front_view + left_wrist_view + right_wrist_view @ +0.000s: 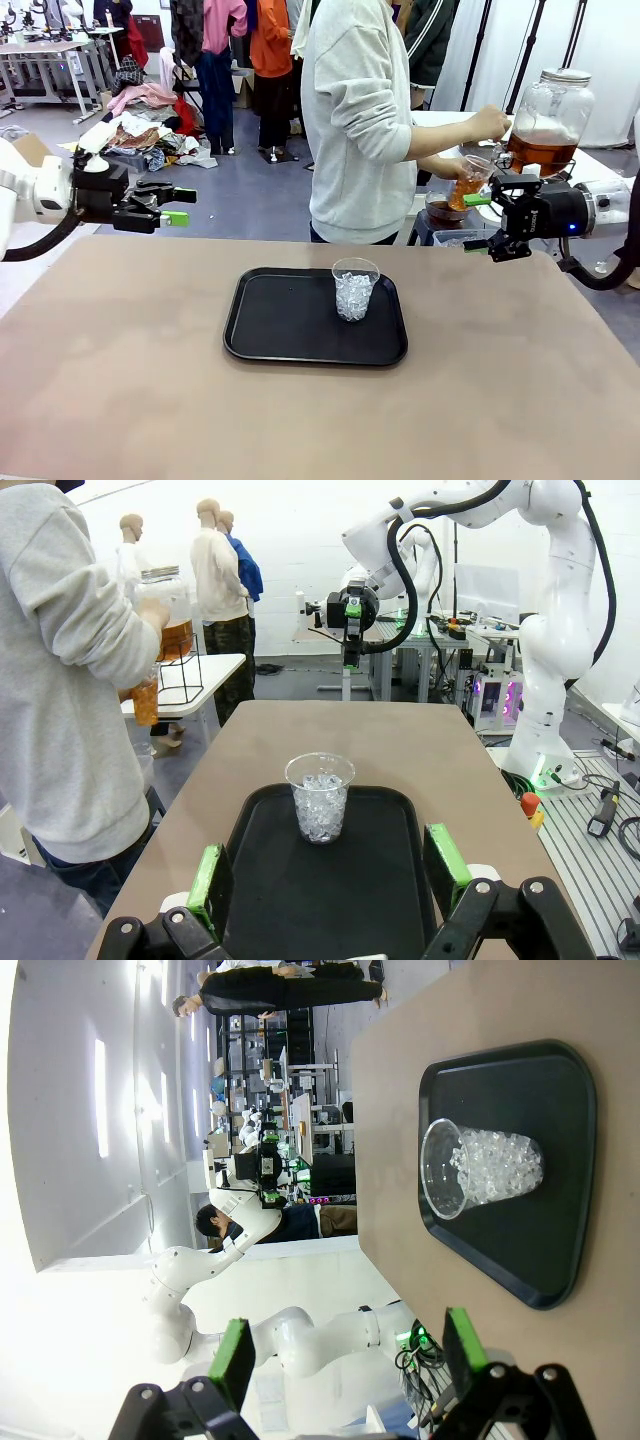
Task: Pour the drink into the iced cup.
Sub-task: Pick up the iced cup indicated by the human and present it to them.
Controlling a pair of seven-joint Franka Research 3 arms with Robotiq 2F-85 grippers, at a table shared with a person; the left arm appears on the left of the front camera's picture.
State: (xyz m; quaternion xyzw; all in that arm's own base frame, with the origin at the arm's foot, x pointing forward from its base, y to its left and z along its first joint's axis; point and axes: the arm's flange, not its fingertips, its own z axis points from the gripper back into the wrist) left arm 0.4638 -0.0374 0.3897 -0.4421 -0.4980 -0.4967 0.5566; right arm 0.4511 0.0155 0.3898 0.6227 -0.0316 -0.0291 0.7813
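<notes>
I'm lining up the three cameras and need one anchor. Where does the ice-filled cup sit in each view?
Front view: the iced cup stands upright just right of centre, on the right part of the black tray.
Left wrist view: the iced cup is at centre, near the tray's far edge.
Right wrist view: the iced cup is at upper right and looks sideways because the picture is rolled, mouth toward picture left.
Shared landmark: the black tray under the cup.
</notes>
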